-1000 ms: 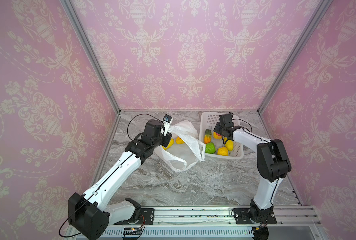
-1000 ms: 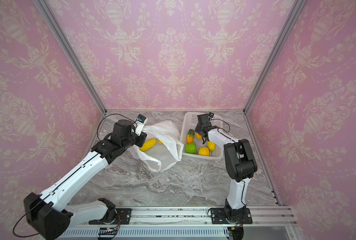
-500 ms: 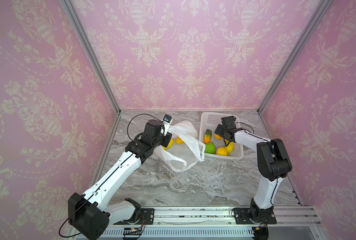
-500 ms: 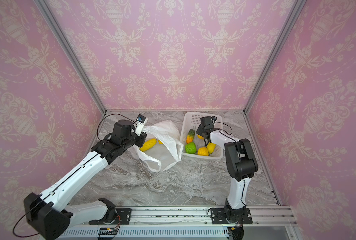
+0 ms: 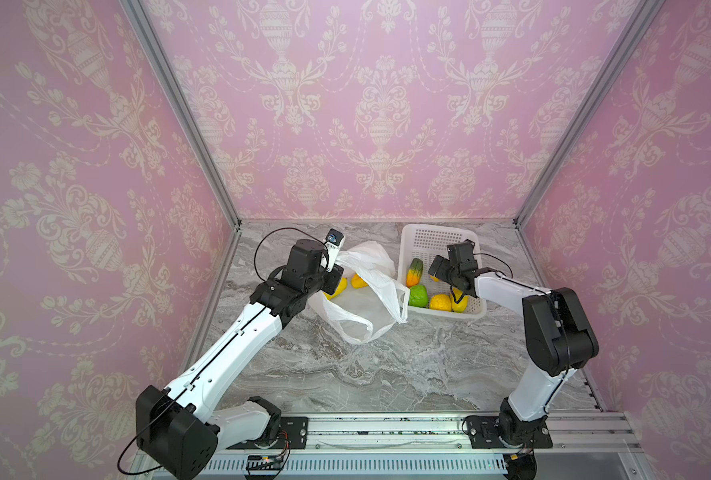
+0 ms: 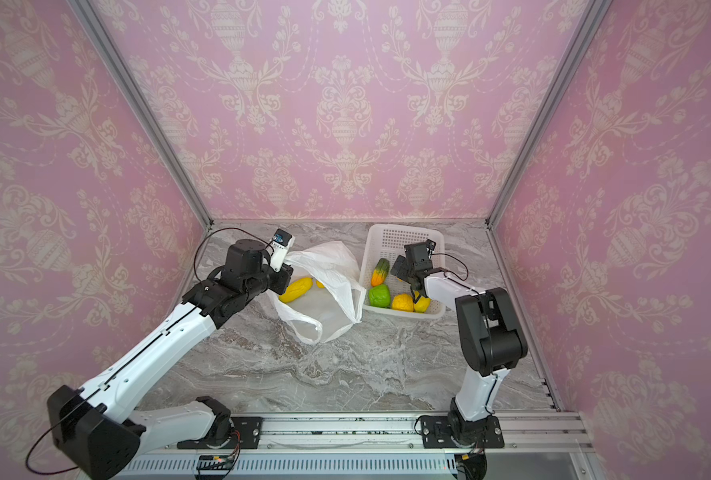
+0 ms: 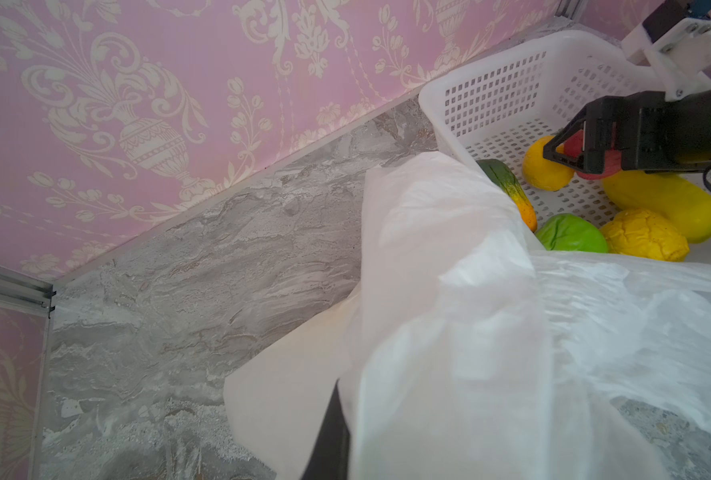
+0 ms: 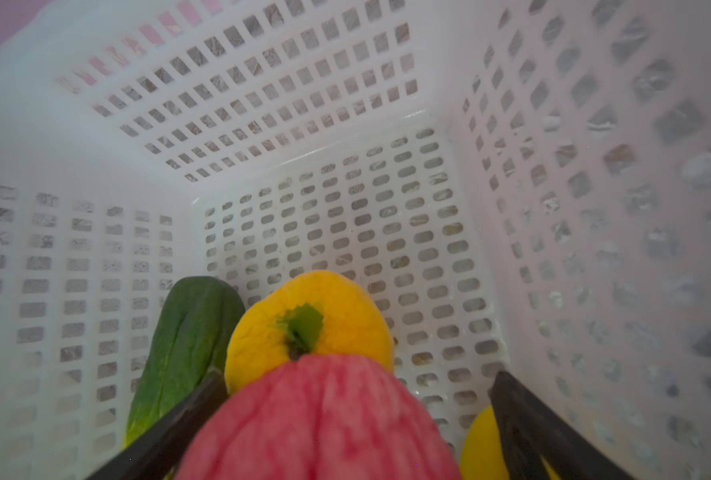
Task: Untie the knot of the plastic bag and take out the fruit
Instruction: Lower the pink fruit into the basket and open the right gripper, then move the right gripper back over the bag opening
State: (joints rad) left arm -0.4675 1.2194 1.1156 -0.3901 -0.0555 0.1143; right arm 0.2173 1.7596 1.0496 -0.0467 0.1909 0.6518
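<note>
The white plastic bag (image 5: 366, 299) (image 6: 328, 270) lies open-mouthed on the marble with a handle loop (image 5: 353, 328) loose; the knot is out of view. Inside it show a yellow fruit (image 6: 297, 289) and an orange one (image 5: 358, 281). My left gripper (image 5: 339, 272) (image 7: 337, 432) is shut on the bag's edge, holding it up. My right gripper (image 5: 434, 272) (image 8: 358, 376) is open inside the basket, with a pink-red fruit (image 8: 324, 424) (image 7: 594, 158) between its spread fingers and a gap at one finger (image 8: 511, 399).
The white perforated basket (image 5: 436, 232) (image 6: 399, 232) stands at the back right, touching the bag. It holds a green-to-orange fruit (image 5: 415, 272), a green one (image 5: 418, 296) and yellow ones (image 5: 440, 302). Pink walls close in the back and both sides.
The right gripper's jaws have spread apart around the pink-red fruit, low in the basket. The left arm and the bag have not moved.
</note>
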